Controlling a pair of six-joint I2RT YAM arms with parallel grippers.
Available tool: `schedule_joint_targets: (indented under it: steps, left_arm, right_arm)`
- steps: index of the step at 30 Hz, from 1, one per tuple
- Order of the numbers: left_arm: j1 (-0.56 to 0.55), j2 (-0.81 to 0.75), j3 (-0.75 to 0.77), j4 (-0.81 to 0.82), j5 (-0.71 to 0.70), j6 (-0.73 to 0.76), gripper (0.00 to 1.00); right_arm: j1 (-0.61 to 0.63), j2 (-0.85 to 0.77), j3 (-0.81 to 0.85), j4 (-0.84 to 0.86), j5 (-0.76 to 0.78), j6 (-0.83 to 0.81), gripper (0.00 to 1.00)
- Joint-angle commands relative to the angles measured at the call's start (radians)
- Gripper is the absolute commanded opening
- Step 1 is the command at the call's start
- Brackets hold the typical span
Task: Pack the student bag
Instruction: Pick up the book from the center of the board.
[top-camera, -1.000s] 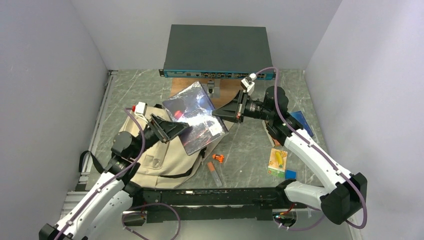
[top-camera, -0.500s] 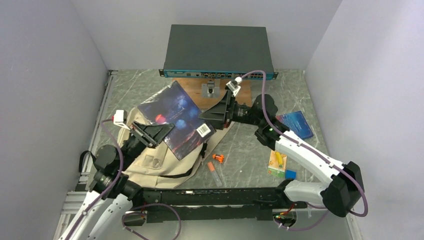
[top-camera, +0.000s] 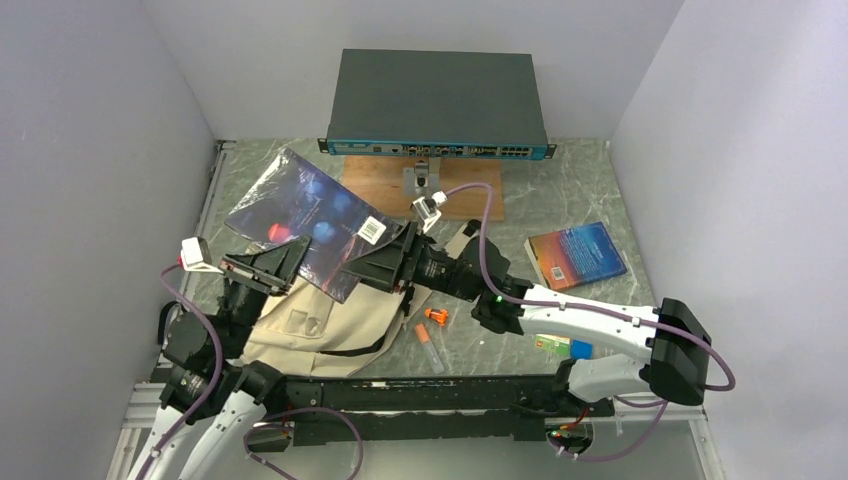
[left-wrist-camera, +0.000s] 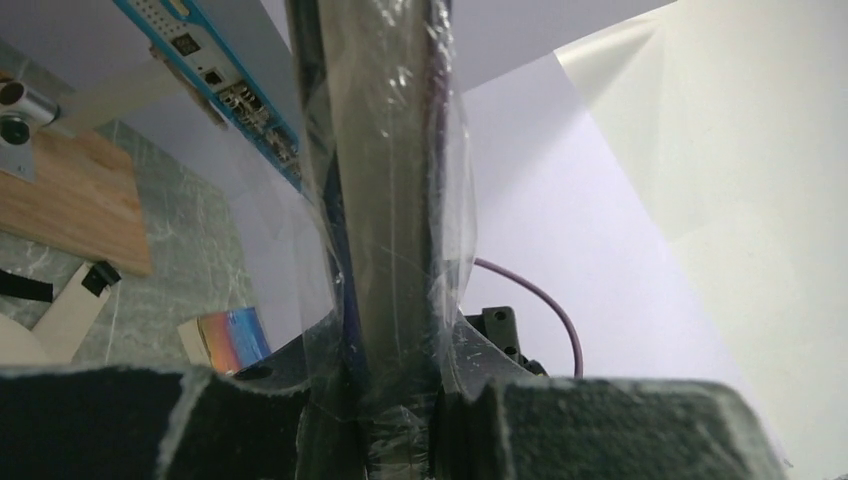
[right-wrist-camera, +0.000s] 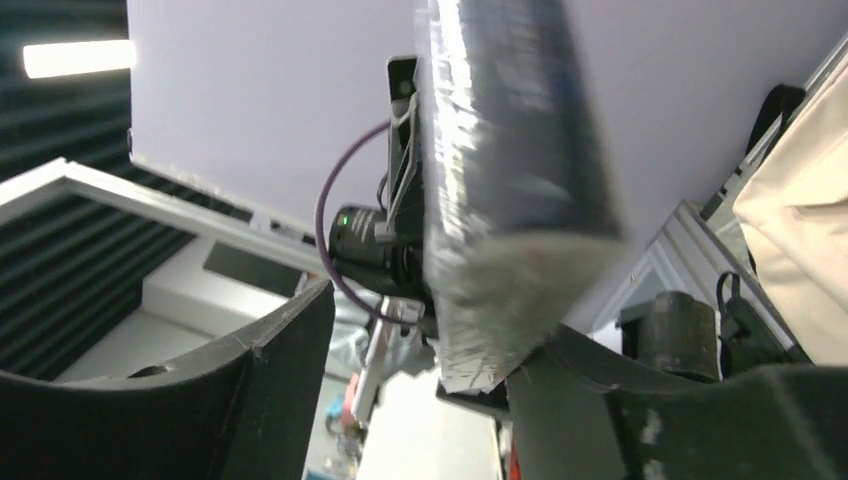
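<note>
The student bag (top-camera: 330, 320) lies flat at the near left, beige canvas with black trim; its edge shows in the right wrist view (right-wrist-camera: 800, 210). A dark blue plastic-wrapped book (top-camera: 300, 212) is held tilted in the air above the bag's far left side. My left gripper (top-camera: 283, 262) is shut on the book's near edge, which stands edge-on between the pads in the left wrist view (left-wrist-camera: 385, 200). My right gripper (top-camera: 378, 262) is at the book's right corner. Its jaws stand wide apart, with the book's corner (right-wrist-camera: 510, 180) against one finger.
A dark network switch (top-camera: 435, 100) stands at the back, with a wooden board (top-camera: 470, 190) before it. A second blue book (top-camera: 578, 255) lies at the right. An orange piece (top-camera: 435, 316) and a small tube (top-camera: 430, 348) lie near the bag. A black rail (top-camera: 420, 390) runs along the near edge.
The book has moved left from the table's middle to above the bag's left side. Both arms moved left with it, the right arm stretching far across.
</note>
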Motion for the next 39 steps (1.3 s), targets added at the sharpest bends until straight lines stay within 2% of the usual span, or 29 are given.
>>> schedule_joint_targets:
  steps: [1, 3, 6, 7, 8, 10, 11, 13, 15, 17, 20, 23, 26, 30, 35, 39]
  left_arm:
    - [0.005, -0.023, 0.023, 0.166, -0.06, 0.004, 0.0]
    - [0.005, -0.025, 0.005, 0.18, -0.047, -0.01, 0.0]
    - [0.005, -0.012, -0.006, 0.172, 0.002, 0.023, 0.0]
    - [0.005, -0.003, -0.005, 0.157, 0.026, 0.038, 0.03]
    - [0.005, 0.004, 0.001, 0.133, 0.074, 0.057, 0.21]
    - [0.005, 0.017, 0.032, -0.019, 0.152, 0.129, 0.58]
    - [0.005, 0.016, 0.063, -0.139, 0.172, 0.174, 0.7]
    - [0.005, 0.012, 0.14, -0.397, 0.154, 0.269, 0.83]
    - [0.005, 0.021, 0.217, -0.618, 0.117, 0.342, 0.88]
    - [0.005, 0.055, 0.28, -0.793, 0.112, 0.395, 0.99]
    - [0.005, 0.113, 0.323, -0.973, 0.11, 0.44, 1.0]
    - [0.005, 0.165, 0.303, -1.031, 0.136, 0.48, 1.0]
    - [0.005, 0.26, 0.269, -0.997, 0.231, 0.525, 1.0]
    - [-0.001, 0.392, 0.233, -0.858, 0.378, 0.538, 0.94]
    - [-0.081, 0.525, 0.21, -0.717, 0.266, 0.556, 0.97]
    - [-0.278, 0.75, 0.351, -0.793, 0.014, 0.577, 1.0]
  right_arm:
    - [0.038, -0.009, 0.038, 0.108, 0.189, -0.035, 0.56]
    - [0.042, 0.013, 0.053, 0.118, 0.196, -0.027, 0.39]
    - [0.041, 0.06, 0.089, 0.151, 0.166, -0.038, 0.02]
    - [0.04, 0.067, 0.099, 0.147, 0.161, -0.052, 0.0]
    - [0.035, 0.067, 0.112, 0.113, 0.161, -0.076, 0.0]
    - [0.017, 0.049, 0.161, -0.027, 0.169, -0.132, 0.0]
    - [0.006, 0.03, 0.174, -0.09, 0.187, -0.161, 0.0]
    - [-0.014, -0.022, 0.18, -0.204, 0.227, -0.22, 0.0]
    - [-0.047, -0.062, 0.202, -0.342, 0.253, -0.292, 0.0]
    - [-0.1, -0.095, 0.208, -0.431, 0.201, -0.369, 0.0]
    - [-0.207, -0.157, 0.189, -0.58, 0.143, -0.502, 0.0]
    - [-0.232, -0.252, 0.135, -0.732, 0.149, -0.678, 0.0]
    - [-0.24, -0.389, 0.044, -0.825, 0.124, -0.783, 0.0]
    - [-0.243, -0.529, -0.028, -0.963, 0.127, -0.789, 0.0]
    - [-0.243, -0.656, -0.021, -1.183, 0.355, -0.752, 0.0]
    - [-0.243, -0.759, -0.03, -1.272, 0.521, -0.679, 0.0]
